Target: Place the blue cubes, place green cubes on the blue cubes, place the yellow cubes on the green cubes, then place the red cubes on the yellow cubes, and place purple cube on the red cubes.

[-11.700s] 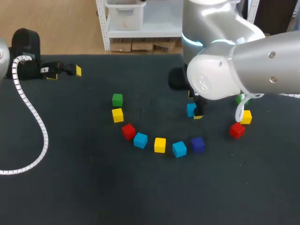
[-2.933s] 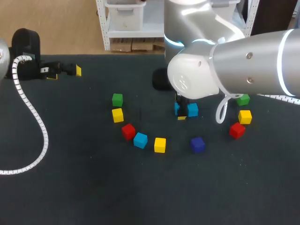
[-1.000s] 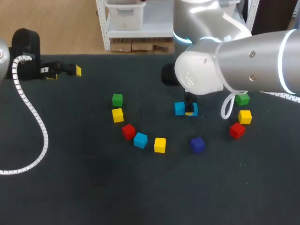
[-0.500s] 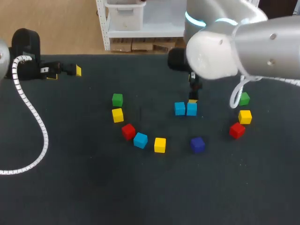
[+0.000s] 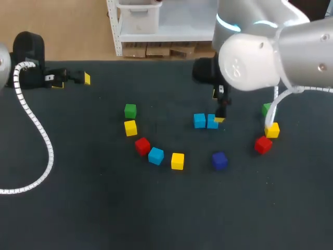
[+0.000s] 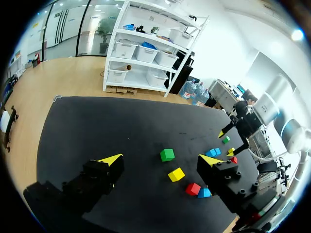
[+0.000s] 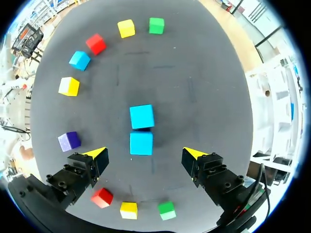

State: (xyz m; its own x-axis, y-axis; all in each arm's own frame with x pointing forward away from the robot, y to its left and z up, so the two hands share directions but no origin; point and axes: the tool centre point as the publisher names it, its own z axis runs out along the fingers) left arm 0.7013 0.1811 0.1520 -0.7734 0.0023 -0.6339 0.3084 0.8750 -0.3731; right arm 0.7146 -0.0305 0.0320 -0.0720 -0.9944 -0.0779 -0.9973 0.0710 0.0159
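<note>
A matte black table (image 5: 78,208) fills the frame. The glossy white-grey right arm (image 5: 260,57) comes in from the upper right. Its right gripper (image 7: 144,153) hangs with fingers spread wide, holding nothing, above the paired blue cubes (image 5: 200,121), which stand narrowly apart side by side just right of centre. At upper left the left gripper (image 5: 72,81) is also parted and trails a ribbed white cable (image 5: 41,135). Plain, sharp-edged cubes form an arc left of centre: green cube (image 5: 130,110), yellow cube (image 5: 130,127), red cube (image 5: 142,146), third blue cube (image 5: 155,155), second yellow cube (image 5: 177,161). The purple cube (image 5: 219,160) sits below the pair.
</note>
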